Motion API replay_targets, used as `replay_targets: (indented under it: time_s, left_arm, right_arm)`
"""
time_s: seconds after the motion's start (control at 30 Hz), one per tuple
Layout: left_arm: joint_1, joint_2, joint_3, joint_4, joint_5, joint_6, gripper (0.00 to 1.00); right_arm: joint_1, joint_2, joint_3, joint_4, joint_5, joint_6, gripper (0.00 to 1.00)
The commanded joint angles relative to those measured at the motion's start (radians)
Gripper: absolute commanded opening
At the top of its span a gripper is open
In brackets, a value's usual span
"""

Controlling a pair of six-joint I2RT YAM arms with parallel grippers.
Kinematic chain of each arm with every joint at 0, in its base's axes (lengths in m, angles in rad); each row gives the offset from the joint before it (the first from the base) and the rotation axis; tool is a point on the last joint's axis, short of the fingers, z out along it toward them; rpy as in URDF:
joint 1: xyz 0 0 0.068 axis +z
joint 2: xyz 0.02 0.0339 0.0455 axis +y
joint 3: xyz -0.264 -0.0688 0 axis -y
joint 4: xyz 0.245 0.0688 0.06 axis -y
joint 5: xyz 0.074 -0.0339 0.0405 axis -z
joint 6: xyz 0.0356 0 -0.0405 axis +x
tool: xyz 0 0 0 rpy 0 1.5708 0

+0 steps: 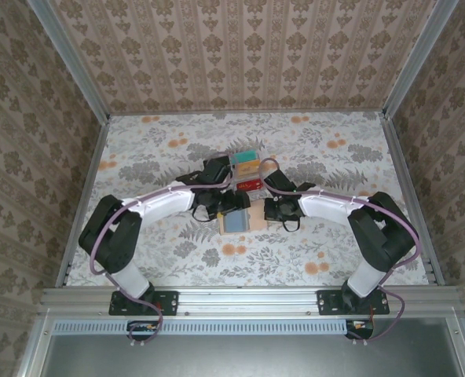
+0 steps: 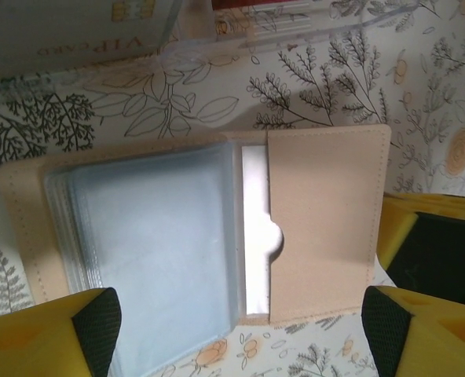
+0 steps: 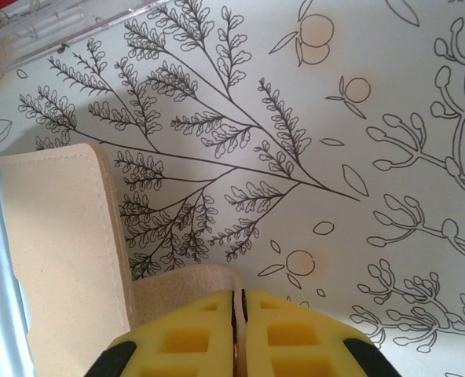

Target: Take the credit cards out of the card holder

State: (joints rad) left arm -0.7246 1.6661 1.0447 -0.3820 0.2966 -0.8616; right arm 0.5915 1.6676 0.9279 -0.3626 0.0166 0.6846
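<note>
Where card holder [image 2: 217, 228] opens, sleeves [image 2: 154, 243] glossy; flap [image 2: 327, 220] matte.

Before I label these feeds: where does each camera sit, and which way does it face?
Top: above, behind the left arm and right arm, looking down at the table; both show.
Left wrist: on the left arm, looking down at the open holder; spread fingers show.
Right wrist: on the right arm, looking down; shut fingers pinch the holder's flap.
Shared: all show the holder.
</note>
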Motion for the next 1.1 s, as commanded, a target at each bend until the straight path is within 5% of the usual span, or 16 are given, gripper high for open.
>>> replay_targets:
  time_s: [0.0, 0.67, 1.07]
  left_arm:
    - [-0.010, 0.031, 0.037, -0.065, -0.018, 0.016, 0.86]
    - [-0.020, 0.113, 0.091, -0.116, -0.032, 0.034, 0.91]
    - [-0.019, 0.092, 0.056, -0.019, 0.060, 0.036, 0.89]
  right_arm:
    - [-0.007, 0.015, -0.009, 0.005, -0.016, -0.013, 0.10]
    - [-0.013, 0.027, -0.034, 0.032, -0.042, -0.002, 0.10]
    - [-0.021, 0.034, -0.045, 0.050, -0.077, 0.001, 0.10]
